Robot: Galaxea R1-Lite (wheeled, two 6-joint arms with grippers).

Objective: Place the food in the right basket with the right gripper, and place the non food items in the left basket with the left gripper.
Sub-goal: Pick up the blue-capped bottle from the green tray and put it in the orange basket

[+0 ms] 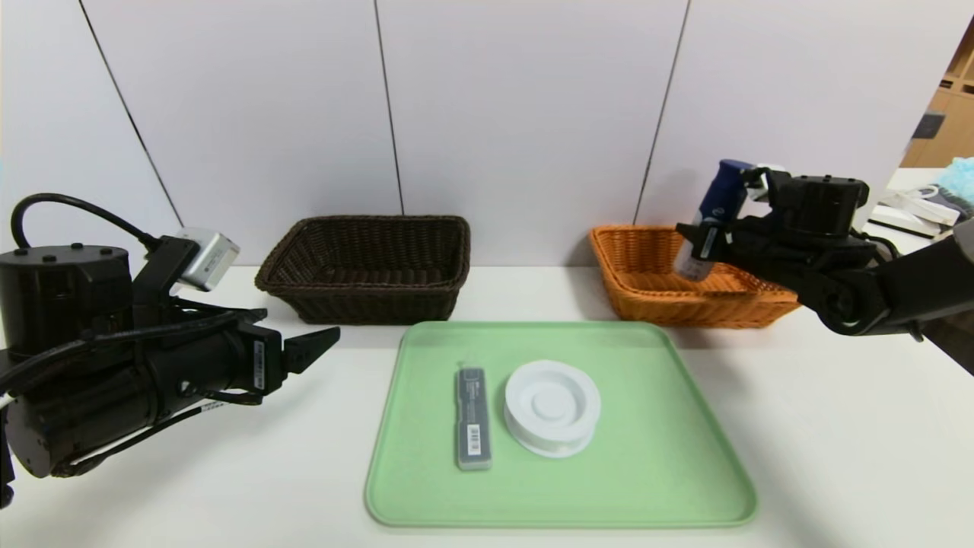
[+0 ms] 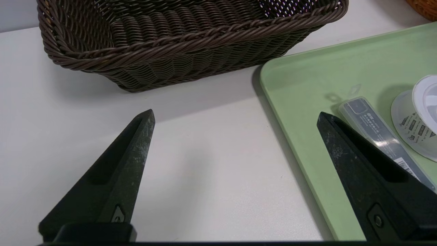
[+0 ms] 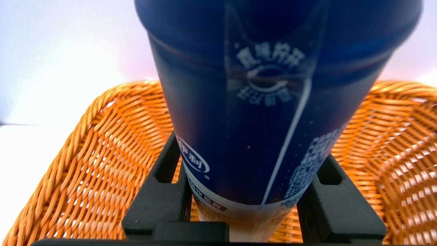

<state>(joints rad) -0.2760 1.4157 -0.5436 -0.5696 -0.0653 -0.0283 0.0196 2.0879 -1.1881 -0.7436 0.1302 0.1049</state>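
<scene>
right pincer [image 1: 704,242] gripping bottle [image 1: 709,219], orange basket [image 1: 647,293]

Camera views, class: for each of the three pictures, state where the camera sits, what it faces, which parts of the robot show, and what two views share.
Head view: from the robot's head, looking forward and down at the green tray, both baskets and both arms.
Left wrist view: from the left arm, past the open left gripper at the dark brown basket, grey case and white container.
Right wrist view: from the right arm, at the bottle held by the right gripper over the orange basket.
Shared: head and left wrist views both show tray, case and container.
</scene>
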